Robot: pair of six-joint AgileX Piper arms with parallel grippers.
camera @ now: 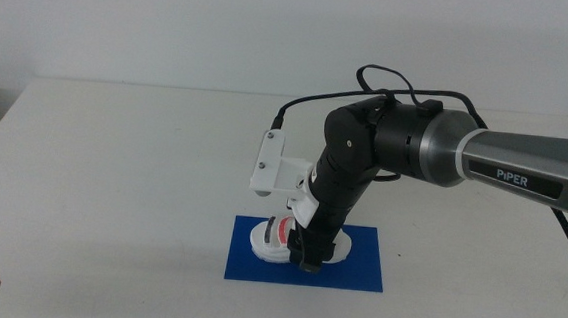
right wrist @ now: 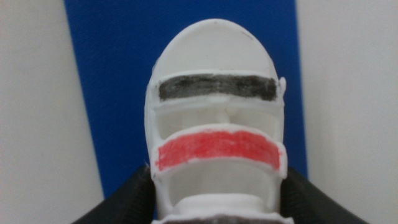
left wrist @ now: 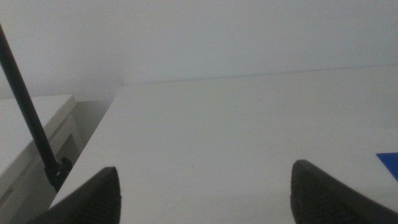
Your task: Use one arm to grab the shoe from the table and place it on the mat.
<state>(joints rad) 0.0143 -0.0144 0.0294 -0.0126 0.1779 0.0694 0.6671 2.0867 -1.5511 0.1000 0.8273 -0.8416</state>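
The shoe (right wrist: pixel 216 134) is a small white sandal with a thick, rounded sole and three bands across the top: a black strap (right wrist: pixel 216 88) nearer the toe, a red strap (right wrist: pixel 217 150) behind it and another black one behind that, each edged in white, with open gaps between them showing the white footbed. In the right wrist view its rounded toe points straight away from the right claw (right wrist: pixel 214 202), and its middle sits between the two dark jaws, which press against the shoe's sides, so the claw is pinching the shoe. The long axis of the shoe runs in line with the claw's reach, and also along the long axis of the dark-blue mat (right wrist: pixel 112 74), which shows on both sides of the sole and beyond the toe. In the middle view the arm (camera: pixel 435 155) comes in from the right and bends down to the mat (camera: pixel 356 269), where the right claw (camera: pixel 308 265) stands over the shoe (camera: pixel 270 240); the shoe lies on the mat, toward its left half, with its length running along the mat's length. The white table (camera: pixel 112 187) surrounds the mat. The left claw (left wrist: pixel 205 199) waits apart over bare table with its jaws spread wide, and only a dark tip of it shows at the lower left corner of the middle view.
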